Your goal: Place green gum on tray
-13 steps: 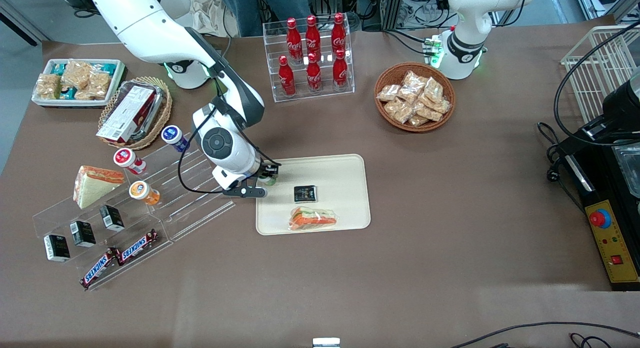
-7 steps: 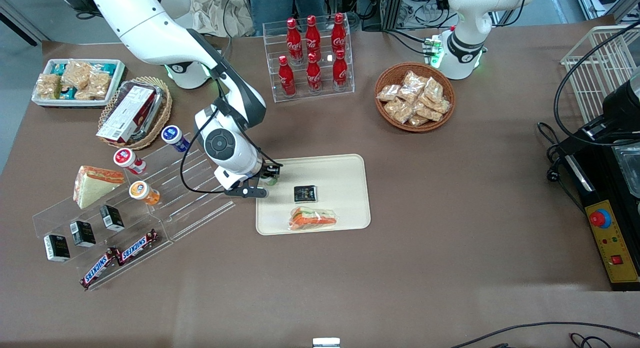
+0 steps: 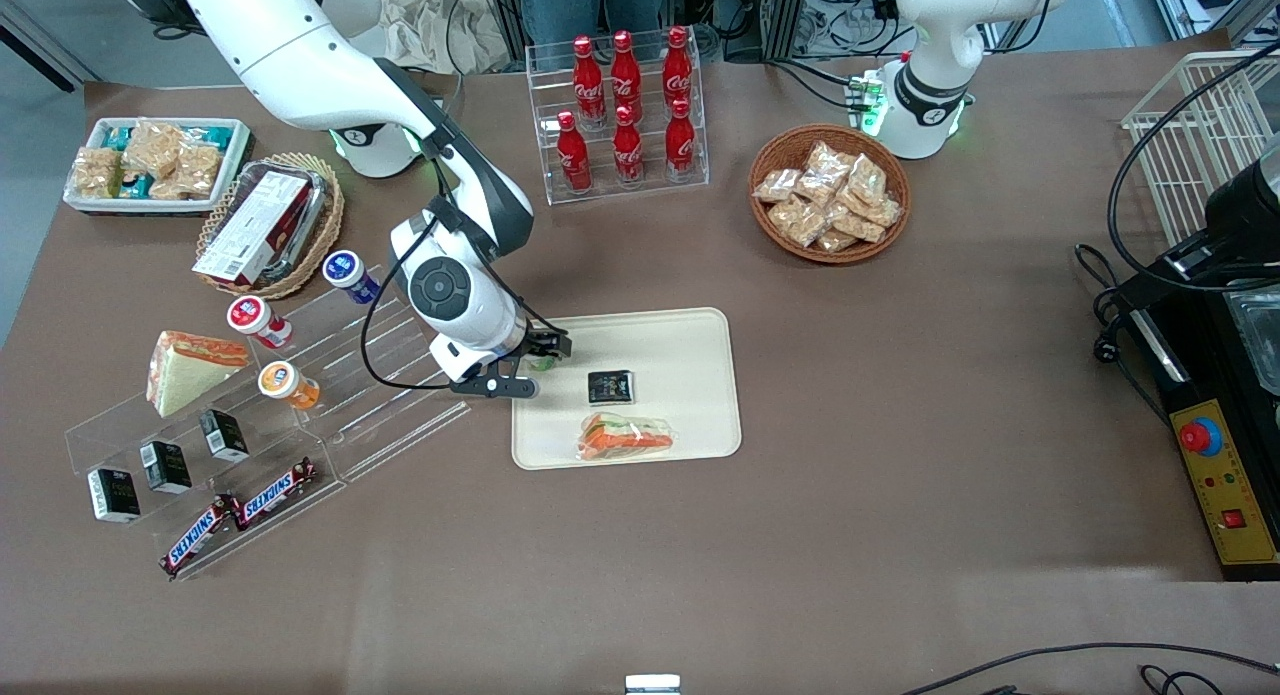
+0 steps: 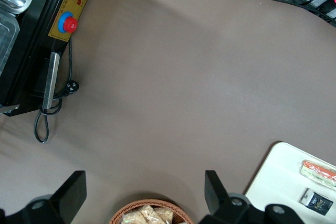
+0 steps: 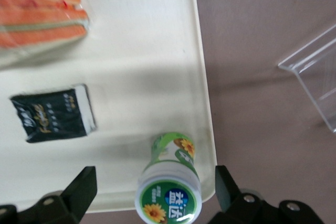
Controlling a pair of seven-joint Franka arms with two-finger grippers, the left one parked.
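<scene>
The green gum (image 5: 170, 182), a small bottle with a white-rimmed green sunflower lid, stands upright on the cream tray (image 5: 157, 51) close to its rim. My right gripper (image 5: 155, 181) is open just above it, with its black fingers (image 5: 84, 184) wide apart on either side of the lid and not touching it. In the front view the gripper (image 3: 541, 352) hangs over the corner of the tray (image 3: 690, 375) nearest the working arm. There the gum (image 3: 542, 363) shows only as a bit of green under the fingers.
A black packet (image 3: 610, 386) and a wrapped sandwich (image 3: 627, 437) lie on the tray, nearer the front camera than the gum. A clear stepped stand (image 3: 390, 395) beside the tray holds an orange bottle (image 3: 288, 383) and a blue-lidded bottle (image 3: 348, 272). A cola rack (image 3: 625, 115) stands farther back.
The gripper was shut on the green gum over the tray's corner. Its fingers have now spread apart and the gum stands free on the tray.
</scene>
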